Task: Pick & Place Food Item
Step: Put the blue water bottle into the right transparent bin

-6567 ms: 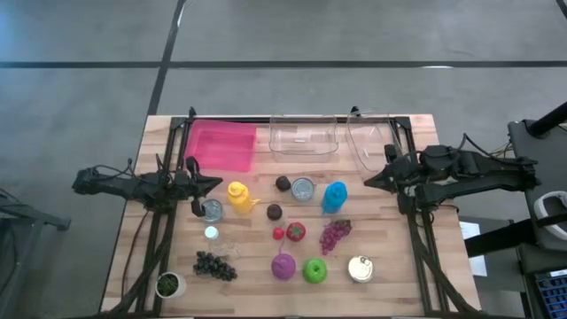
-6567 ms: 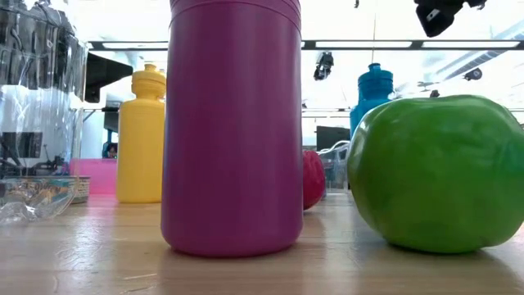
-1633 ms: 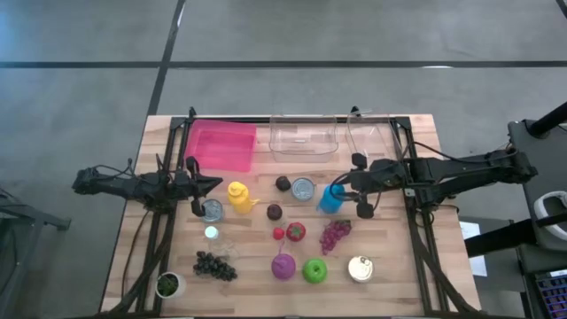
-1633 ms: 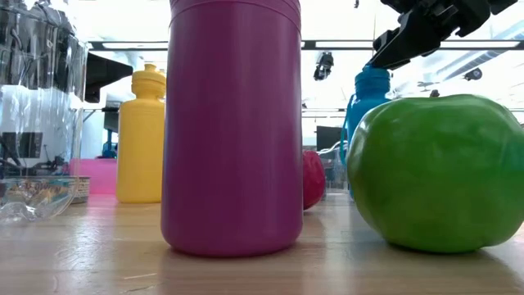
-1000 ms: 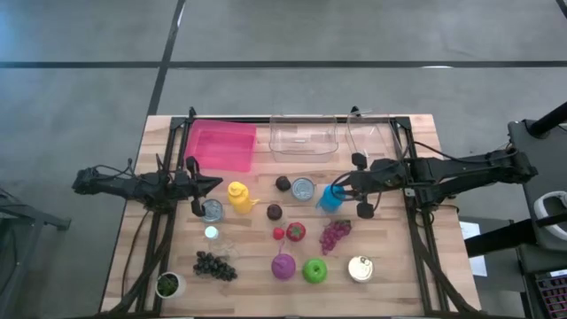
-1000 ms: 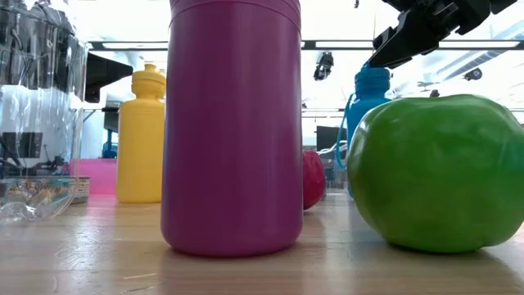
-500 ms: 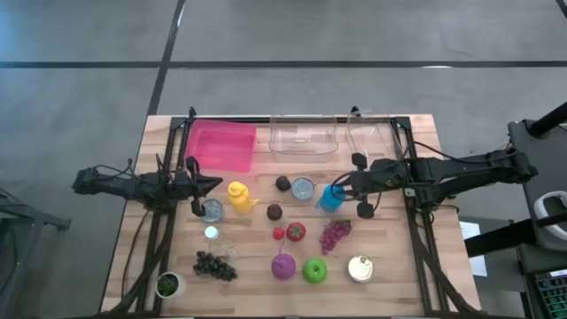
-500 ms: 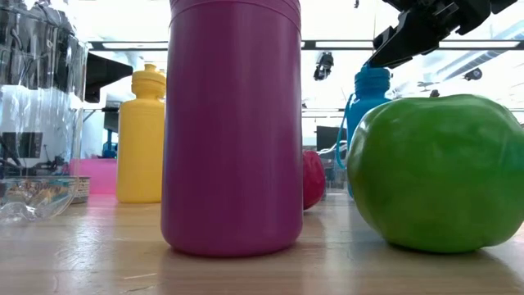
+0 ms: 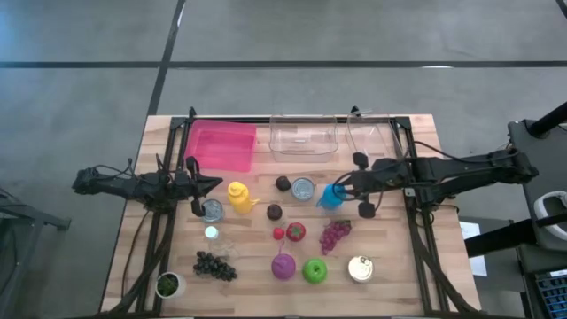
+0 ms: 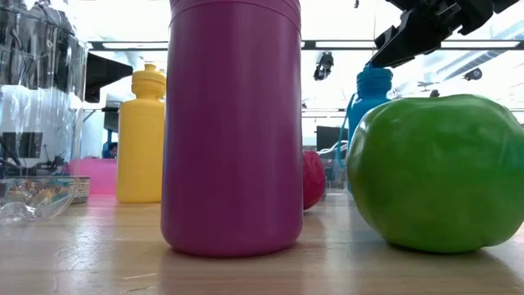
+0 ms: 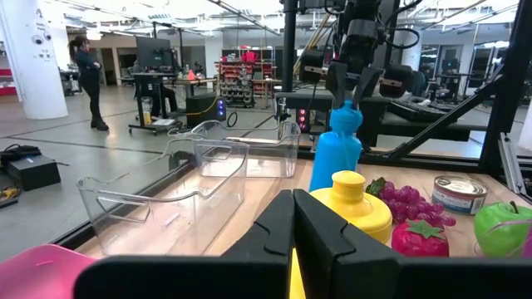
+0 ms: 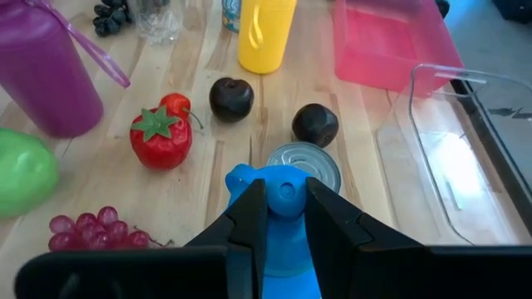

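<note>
Right gripper (image 12: 280, 203) fingers pinched on cap of blue bottle (image 9: 331, 197), standing mid-table beside tin can (image 9: 303, 189). Probably light, rigid, slick plastic; narrow neck best hold. Left gripper (image 11: 293, 218) shut, empty, parked at left edge.

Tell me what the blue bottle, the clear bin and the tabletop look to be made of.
Blue bottle: probably plastic, opaque with a soft sheen; its moulded cap sits between the right hand fingers.
Clear bin: apparently thin rigid plastic, see-through, with bright glints along its rim.
Tabletop: wood, pale planks with visible grain and seams, matte finish.
</note>
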Controlling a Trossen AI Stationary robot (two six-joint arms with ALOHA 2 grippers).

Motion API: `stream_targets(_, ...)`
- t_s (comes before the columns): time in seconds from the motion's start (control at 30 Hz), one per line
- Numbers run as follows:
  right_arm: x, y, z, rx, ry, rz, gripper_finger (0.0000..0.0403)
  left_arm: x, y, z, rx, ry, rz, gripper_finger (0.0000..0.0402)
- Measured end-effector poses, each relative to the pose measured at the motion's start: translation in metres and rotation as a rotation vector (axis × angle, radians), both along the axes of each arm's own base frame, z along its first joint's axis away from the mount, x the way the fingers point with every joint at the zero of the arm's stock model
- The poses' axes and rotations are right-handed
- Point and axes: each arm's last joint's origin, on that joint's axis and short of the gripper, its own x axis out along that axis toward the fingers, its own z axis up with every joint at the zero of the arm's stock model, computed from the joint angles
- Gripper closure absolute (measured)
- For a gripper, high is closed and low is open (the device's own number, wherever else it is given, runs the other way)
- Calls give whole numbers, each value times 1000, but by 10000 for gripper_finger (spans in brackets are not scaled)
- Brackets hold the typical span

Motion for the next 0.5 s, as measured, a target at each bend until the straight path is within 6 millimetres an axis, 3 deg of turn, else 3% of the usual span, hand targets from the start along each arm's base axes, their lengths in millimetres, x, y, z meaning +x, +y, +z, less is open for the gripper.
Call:
stream_targets(0.23,-7,0,9,8,-42,-3,344,0,0,0,0,0,0,390)
stream_targets(0.5,-15,-1,41,46,-48,-40,344,0,0,0,0,0,0,389)
